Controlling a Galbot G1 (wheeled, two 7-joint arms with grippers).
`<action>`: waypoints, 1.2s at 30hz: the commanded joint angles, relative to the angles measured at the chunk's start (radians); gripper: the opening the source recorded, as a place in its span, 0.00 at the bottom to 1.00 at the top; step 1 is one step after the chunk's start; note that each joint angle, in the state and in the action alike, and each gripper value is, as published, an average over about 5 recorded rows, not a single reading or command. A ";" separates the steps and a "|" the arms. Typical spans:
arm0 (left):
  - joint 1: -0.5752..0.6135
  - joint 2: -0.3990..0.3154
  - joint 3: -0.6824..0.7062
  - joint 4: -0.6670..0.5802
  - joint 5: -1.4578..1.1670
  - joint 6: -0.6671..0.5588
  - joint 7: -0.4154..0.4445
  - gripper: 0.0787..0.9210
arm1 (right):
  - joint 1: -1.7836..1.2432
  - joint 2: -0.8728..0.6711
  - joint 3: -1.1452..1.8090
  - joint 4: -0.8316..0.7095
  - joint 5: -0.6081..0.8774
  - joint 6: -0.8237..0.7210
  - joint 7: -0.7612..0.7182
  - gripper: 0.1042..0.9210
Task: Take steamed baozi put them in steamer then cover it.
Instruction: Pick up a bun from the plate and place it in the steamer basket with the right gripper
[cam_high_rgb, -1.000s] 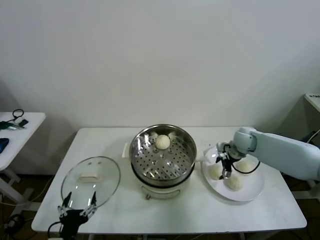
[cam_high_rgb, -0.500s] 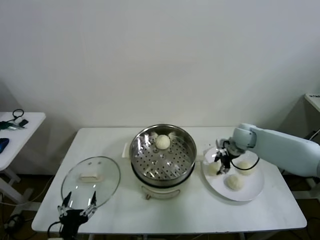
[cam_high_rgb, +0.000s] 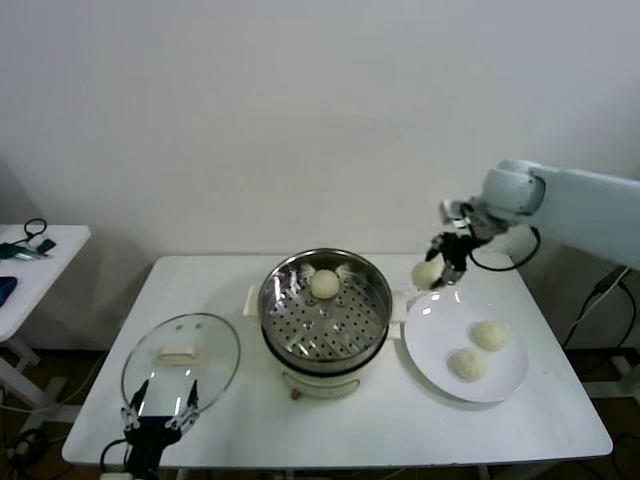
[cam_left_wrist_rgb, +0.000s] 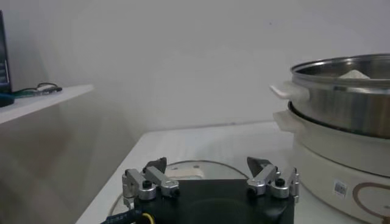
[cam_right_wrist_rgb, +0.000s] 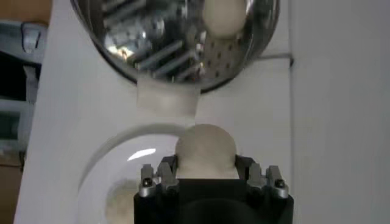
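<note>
From the head camera, the right gripper (cam_high_rgb: 441, 266) hangs in the air at about two o'clock from the steamer (cam_high_rgb: 325, 311), its fingers closed on one baozi (cam_high_rgb: 427, 272) above the far rim of the white plate (cam_high_rgb: 437, 350). Two more buns (cam_high_rgb: 488, 335) lie on that plate and a fourth (cam_high_rgb: 325, 284) sits at twelve o'clock inside the basket, four in all. The cover (cam_high_rgb: 182, 361) rests flat on the table (cam_high_rgb: 390, 425) at nine o'clock from the steamer, and the left gripper (cam_high_rgb: 158, 415) waits at six o'clock from it, fingers spread and empty. A side table (cam_high_rgb: 35, 268) stands beyond. The left wrist camera shows the spread fingers (cam_left_wrist_rgb: 150, 181) over the cover's rim (cam_left_wrist_rgb: 201, 163), with the steamer (cam_left_wrist_rgb: 341, 97) beside. In the right wrist camera the gripped baozi (cam_right_wrist_rgb: 205, 150) blocks part of the plate (cam_right_wrist_rgb: 113, 170); something pale, probably another bun (cam_right_wrist_rgb: 119, 203), lies below.
</note>
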 joint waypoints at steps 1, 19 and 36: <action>0.003 0.003 -0.001 -0.004 -0.002 0.001 0.000 0.88 | 0.131 0.203 0.030 0.148 0.235 -0.126 0.105 0.65; 0.023 0.005 -0.023 -0.031 -0.016 0.001 -0.002 0.88 | -0.233 0.535 0.088 -0.148 0.120 -0.199 0.210 0.65; 0.021 0.002 -0.028 -0.027 -0.023 -0.002 -0.002 0.88 | -0.314 0.622 0.085 -0.261 0.078 -0.210 0.230 0.68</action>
